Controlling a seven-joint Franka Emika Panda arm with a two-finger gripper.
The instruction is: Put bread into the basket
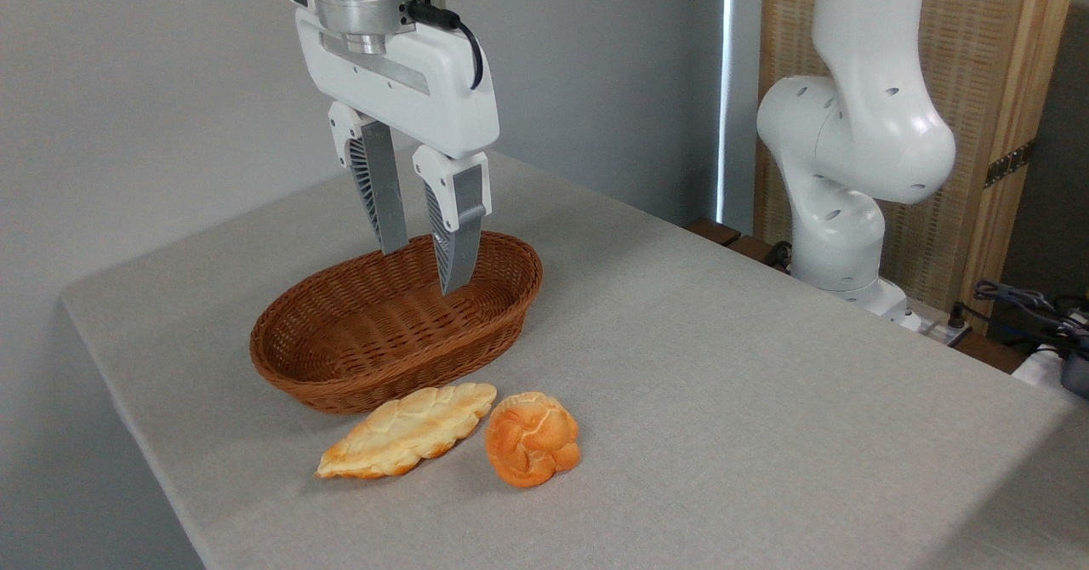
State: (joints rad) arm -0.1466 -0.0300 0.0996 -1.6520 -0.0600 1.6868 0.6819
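The bread, a round knotted orange-golden bun, lies on the grey tablecloth just in front of the basket. The basket is an oval brown wicker one, shallow and with nothing in it. My gripper hangs above the basket, fingers pointing down and open, nothing held between them. It is well above and behind the bun.
A longer flat pale loaf lies left of the bun, touching the basket's front wall. The arm's white base stands at the table's far right edge, with cables beside it. The table's left and front edges are close.
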